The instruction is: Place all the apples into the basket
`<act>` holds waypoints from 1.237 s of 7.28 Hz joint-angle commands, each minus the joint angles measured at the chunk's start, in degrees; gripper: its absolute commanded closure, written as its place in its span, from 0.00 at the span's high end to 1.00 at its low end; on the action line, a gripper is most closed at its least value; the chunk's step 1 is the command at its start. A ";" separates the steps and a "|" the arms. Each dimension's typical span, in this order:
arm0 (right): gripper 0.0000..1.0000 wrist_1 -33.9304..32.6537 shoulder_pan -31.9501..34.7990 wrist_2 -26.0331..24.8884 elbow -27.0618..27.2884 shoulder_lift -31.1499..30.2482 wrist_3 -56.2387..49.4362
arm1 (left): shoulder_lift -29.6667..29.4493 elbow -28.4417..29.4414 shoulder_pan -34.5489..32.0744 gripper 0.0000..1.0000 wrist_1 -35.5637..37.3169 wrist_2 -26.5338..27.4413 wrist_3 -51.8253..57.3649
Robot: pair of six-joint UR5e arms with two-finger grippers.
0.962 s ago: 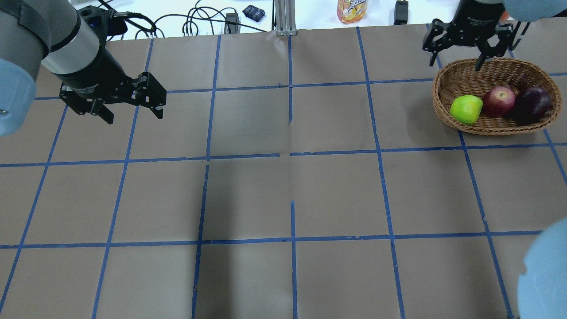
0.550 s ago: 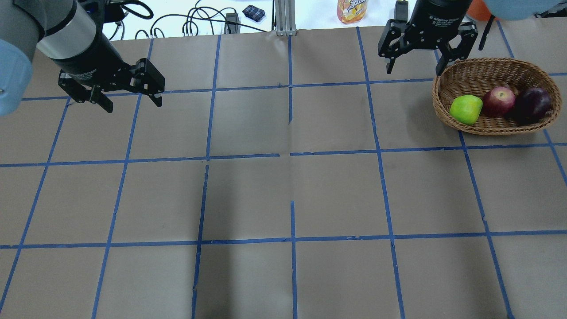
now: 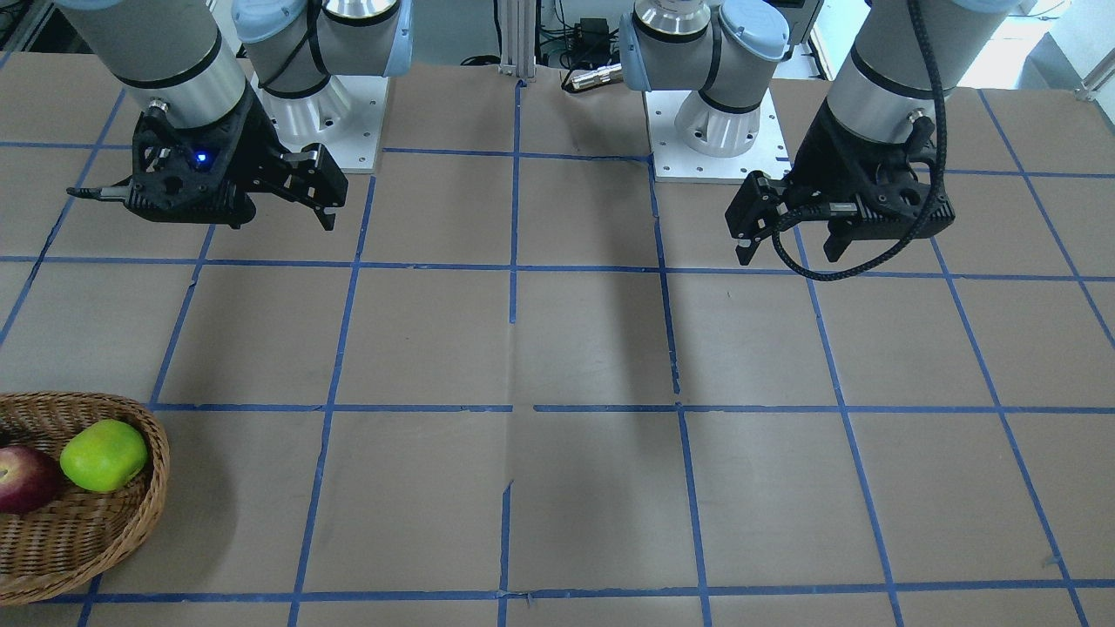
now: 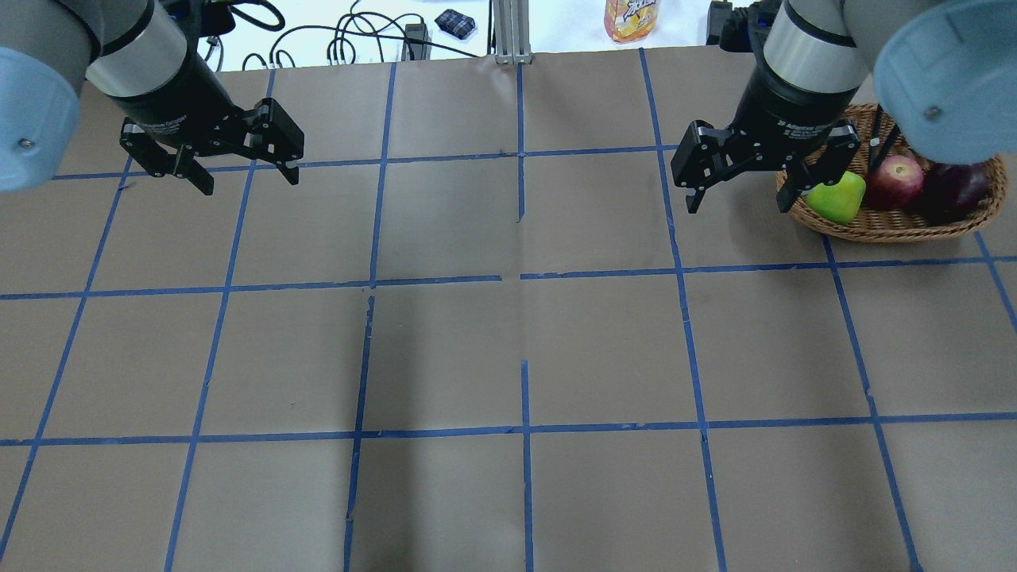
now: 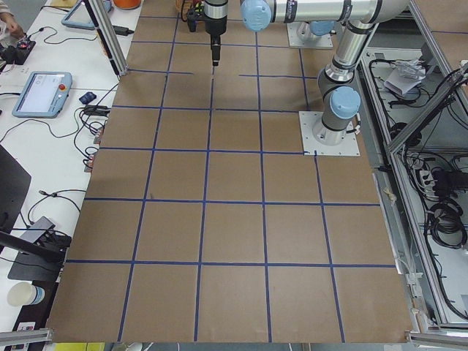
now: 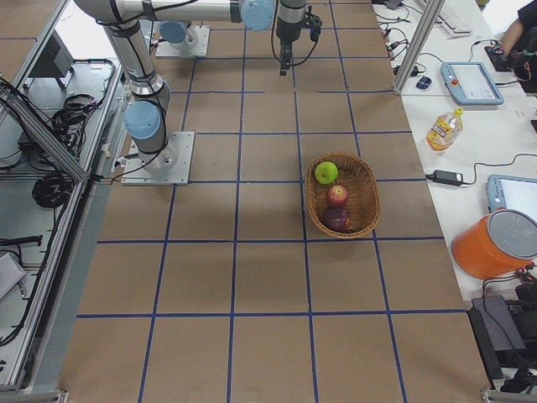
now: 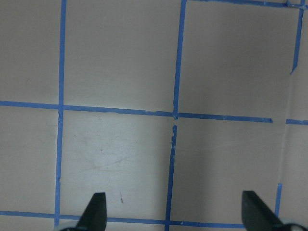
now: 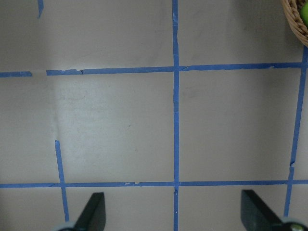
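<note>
The green apple (image 4: pixel 838 199), the red apple (image 4: pixel 894 181) and the dark purple apple (image 4: pixel 957 187) all lie in a row inside the basket (image 4: pixel 890 226), green at one end, purple at the other. The right pincer (image 4: pixel 739 208) hangs high up, away from the basket's green-apple end, over bare counter (image 4: pixel 508 342), its jaws spread wide and empty. The left pincer (image 4: pixel 251 184) hovers well apart from the basket, likewise wide open and holding nothing.
</note>
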 commanded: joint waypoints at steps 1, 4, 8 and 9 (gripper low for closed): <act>1.00 -1.94 -1.41 0.40 1.90 -1.32 -0.36 | -1.21 0.57 0.07 1.00 0.10 0.44 0.00; 1.00 1.21 -2.12 -0.73 1.10 -4.12 -1.14 | -1.29 0.04 0.07 1.00 0.45 0.18 -0.18; 1.00 1.31 -2.12 -0.21 1.28 -4.05 -1.24 | -0.52 0.04 -0.46 1.00 0.63 0.53 0.17; 1.00 1.22 -2.03 -0.03 1.45 -4.05 -1.24 | 0.97 1.09 -0.81 1.00 1.15 -0.34 0.17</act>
